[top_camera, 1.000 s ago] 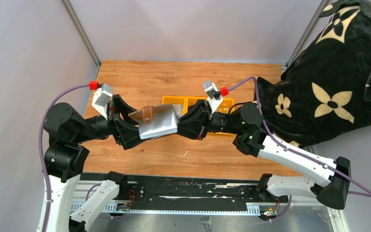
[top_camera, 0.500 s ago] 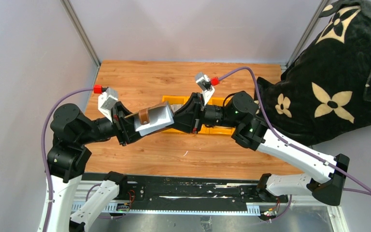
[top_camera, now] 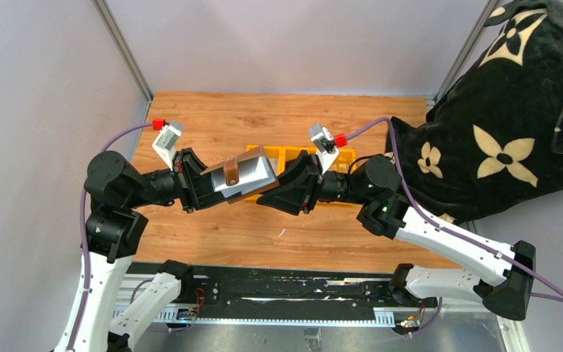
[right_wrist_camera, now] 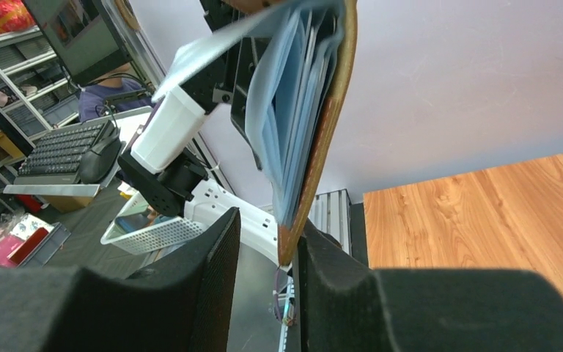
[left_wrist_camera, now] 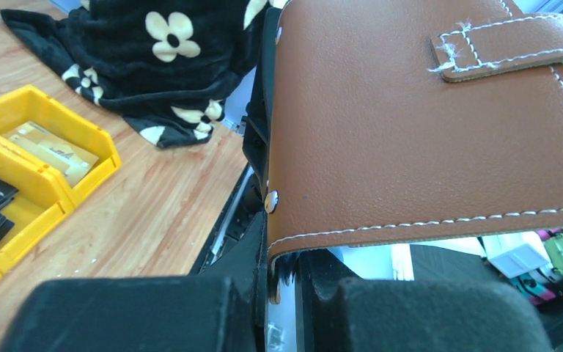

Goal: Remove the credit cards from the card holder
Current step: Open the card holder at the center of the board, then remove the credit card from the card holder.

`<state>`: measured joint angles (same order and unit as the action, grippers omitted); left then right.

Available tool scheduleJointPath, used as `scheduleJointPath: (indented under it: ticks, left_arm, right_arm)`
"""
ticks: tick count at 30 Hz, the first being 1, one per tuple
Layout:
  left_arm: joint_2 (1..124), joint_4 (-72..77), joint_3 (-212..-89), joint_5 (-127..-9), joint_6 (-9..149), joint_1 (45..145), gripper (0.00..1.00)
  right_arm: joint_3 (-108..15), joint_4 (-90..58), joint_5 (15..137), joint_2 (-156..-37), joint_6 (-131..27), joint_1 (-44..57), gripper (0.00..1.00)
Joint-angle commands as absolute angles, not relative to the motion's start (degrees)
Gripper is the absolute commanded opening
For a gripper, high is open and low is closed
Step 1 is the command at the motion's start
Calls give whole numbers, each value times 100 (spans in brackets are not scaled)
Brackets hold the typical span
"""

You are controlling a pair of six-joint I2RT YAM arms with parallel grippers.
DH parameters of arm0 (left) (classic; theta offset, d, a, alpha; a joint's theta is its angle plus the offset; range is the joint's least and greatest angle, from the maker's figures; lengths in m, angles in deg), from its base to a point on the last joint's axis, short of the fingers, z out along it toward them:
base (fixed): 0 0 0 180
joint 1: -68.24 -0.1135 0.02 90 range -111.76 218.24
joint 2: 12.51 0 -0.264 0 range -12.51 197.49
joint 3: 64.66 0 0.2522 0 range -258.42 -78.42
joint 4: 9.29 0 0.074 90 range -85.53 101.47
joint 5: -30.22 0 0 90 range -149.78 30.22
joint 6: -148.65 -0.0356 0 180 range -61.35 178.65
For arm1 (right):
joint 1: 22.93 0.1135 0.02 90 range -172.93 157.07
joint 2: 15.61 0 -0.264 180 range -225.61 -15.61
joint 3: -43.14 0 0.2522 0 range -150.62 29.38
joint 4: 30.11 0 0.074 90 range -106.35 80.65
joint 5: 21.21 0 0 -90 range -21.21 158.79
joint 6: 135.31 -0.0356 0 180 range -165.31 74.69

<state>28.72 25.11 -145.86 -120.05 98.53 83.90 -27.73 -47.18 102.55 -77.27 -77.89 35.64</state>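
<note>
Wallet [top_camera: 243, 172] in mid-air by the bin [top_camera: 341, 155], cards [right_wrist_camera: 293, 95] still slotted. Left gripper [top_camera: 209, 183] clamps its brown cover. Right gripper [right_wrist_camera: 267, 253] straddles the open edge, jaws part-open. Keep your left firm and pinch one card only.

Pictured from above my claws: the wooden table [top_camera: 212, 125] carried a yellow three-compartment bin [left_wrist_camera: 66, 198] near its middle; a black, flower-patterned blanket [top_camera: 440, 169] lay over its right edge.

From above, the card holder [top_camera: 243, 174] hides part of the yellow bin [top_camera: 287, 155] behind it. My left wrist feed crops its strap, and my right wrist feed its top.
</note>
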Motion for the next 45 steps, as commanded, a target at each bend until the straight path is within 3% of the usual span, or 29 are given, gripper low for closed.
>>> scheduleJointPath:
  ticks: [1,8,12,15,18,21,28,33,45]
  left_arm:
    - [2738,2216,-14305,-12096,10172,8389,6]
    - [2618,2228,-14277,-12191,10203,8387,4]
    - [2536,2277,-14264,-12145,10197,8388,6]
    - [2512,2703,-14461,-11749,9782,8380,24]
    - [2566,3273,-14844,-11046,9258,8380,55]
    - [2615,3635,-15217,-10351,8779,8380,63]
    - [2342,3655,-15334,-9591,7921,8378,64]
    - [2050,3688,-15257,-8767,6859,8384,62]
    - [2054,4014,-15172,-9109,6197,8379,55]
  right_arm:
    - [-3122,-5338,10238,-7870,-7968,3622,35]
    - [-3124,-5364,9500,-8012,-8171,3614,17]
    - [-3146,-5449,9352,-8121,-8333,3616,3]
    - [-3331,-5142,9713,-8235,-8335,3622,0]
    - [-3416,-4846,9910,-8315,-8312,3631,0]
    - [-3457,-4577,9963,-8362,-8295,3653,0]
    - [-3714,-3859,9945,-8307,-8094,3673,0]
    - [-4290,-2580,10016,-8446,-7700,3785,0]
    - [-5956,555,9528,-9148,-6426,4252,0]
